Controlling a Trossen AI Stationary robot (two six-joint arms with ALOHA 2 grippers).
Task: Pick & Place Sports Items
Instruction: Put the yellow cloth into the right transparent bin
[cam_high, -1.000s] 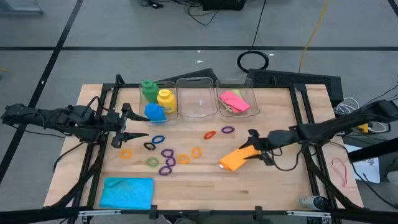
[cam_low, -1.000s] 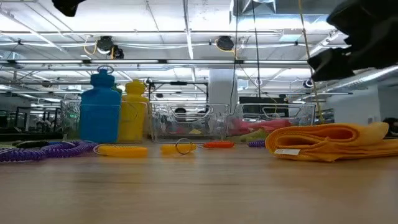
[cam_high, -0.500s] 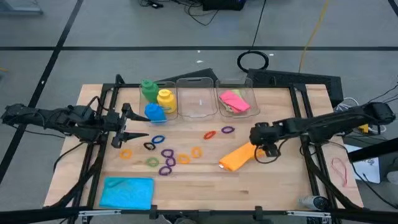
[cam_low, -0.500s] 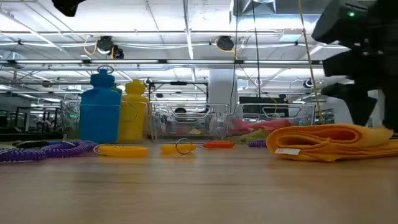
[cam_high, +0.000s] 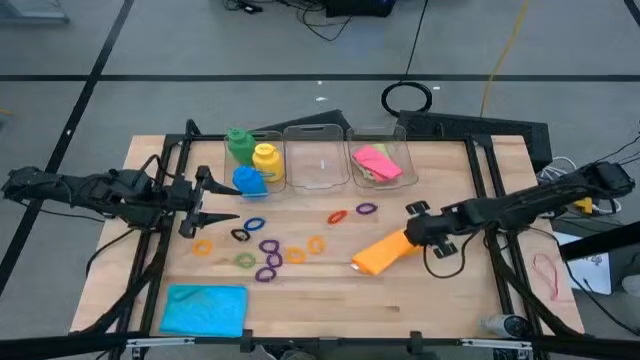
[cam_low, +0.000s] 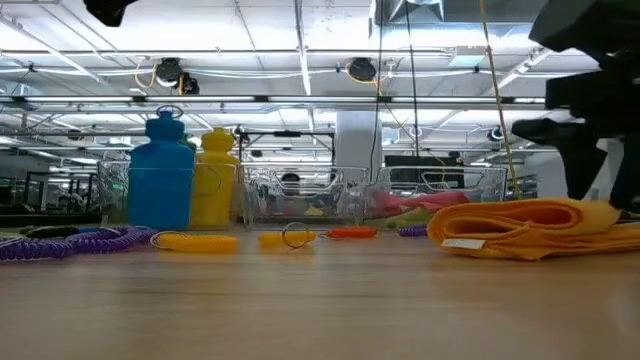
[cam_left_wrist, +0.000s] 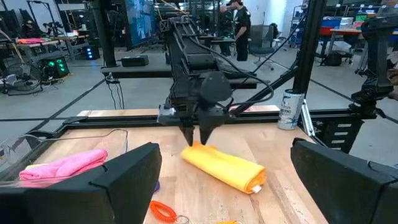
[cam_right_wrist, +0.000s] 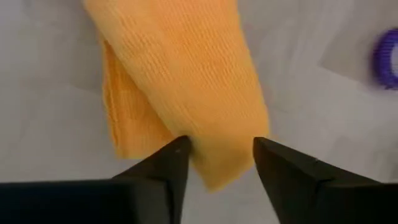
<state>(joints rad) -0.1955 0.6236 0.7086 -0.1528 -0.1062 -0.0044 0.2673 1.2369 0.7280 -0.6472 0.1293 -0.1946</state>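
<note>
Dropped onto orange cloth (cam_high: 382, 253) since prior frame: R gripper (cam_high: 409, 237) now straddles its near end, fingers (cam_right_wrist: 163, 163) narrowing, contact unclear. Cloth flat, mid-table. L gripper (cam_high: 213, 205) waits open, empty, by blue bottle (cam_high: 249, 180).

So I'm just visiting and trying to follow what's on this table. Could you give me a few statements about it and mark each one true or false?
1. The right gripper is down at one end of the orange cloth, a finger on each side. True.
2. The pink cloth lies loose on the table. False: it sits in a clear bin.
3. The blue cloth lies near the table's front left corner. True.
4. The left gripper holds the blue bottle. False: it holds nothing and is open beside the bottle.
5. The middle clear bin is full of rings. False: the rings lie scattered on the table.
</note>
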